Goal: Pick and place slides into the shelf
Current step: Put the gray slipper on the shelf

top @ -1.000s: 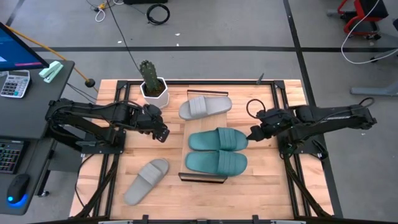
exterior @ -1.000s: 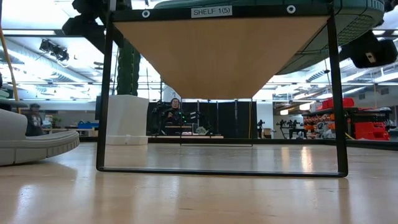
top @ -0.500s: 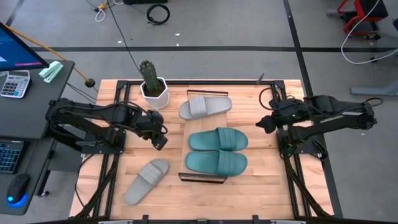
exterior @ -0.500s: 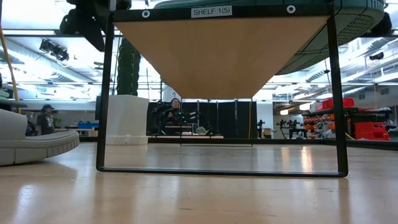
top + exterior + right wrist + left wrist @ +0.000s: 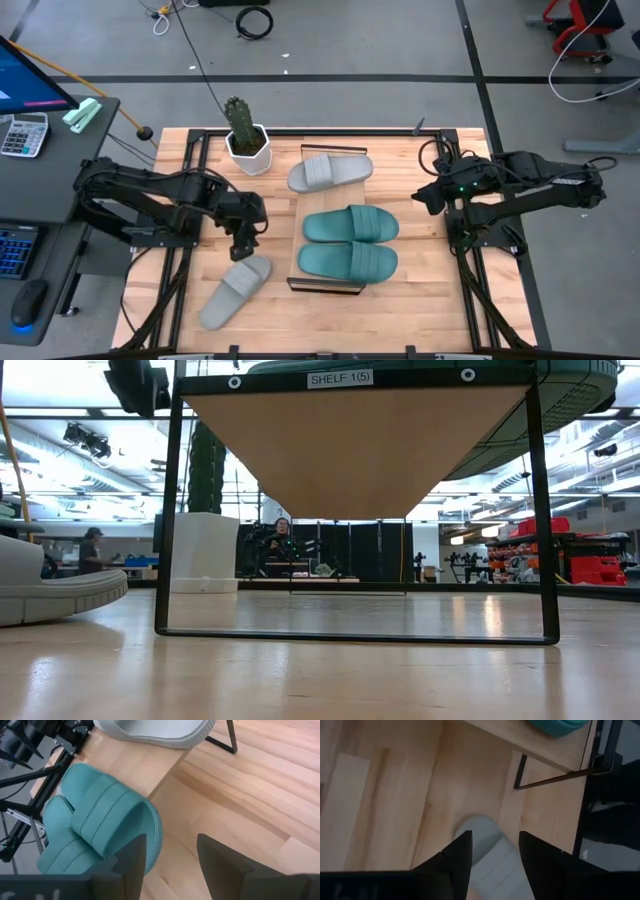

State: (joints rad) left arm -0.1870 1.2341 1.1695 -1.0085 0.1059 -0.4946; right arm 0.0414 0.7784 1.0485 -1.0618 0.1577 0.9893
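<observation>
The shelf [image 5: 335, 197] stands mid-table. On its board lie two teal slides [image 5: 350, 225] [image 5: 348, 262] side by side, and a grey slide [image 5: 330, 172] lies at its far end. A second grey slide [image 5: 235, 290] rests sole-down on the table near the shelf's left side. My left gripper [image 5: 243, 243] hangs open over that slide's far end. In the left wrist view the slide [image 5: 487, 852] shows between and below the fingers, untouched. My right gripper [image 5: 425, 198] is open, right of the shelf and raised. Its wrist view looks onto the teal slides [image 5: 100, 820].
A potted cactus [image 5: 245, 140] stands at the table's far left, close to the shelf's far end. A desk with a calculator [image 5: 25, 130] sits beyond the table's left edge. In the low view, people show in the room behind the shelf frame [image 5: 165, 510].
My left gripper has swung toward the table's near edge, rolling at the wrist, and now points down over the grey slide on the table. My right gripper has drawn back from the teal slides toward the right edge and risen. The slides have not moved.
</observation>
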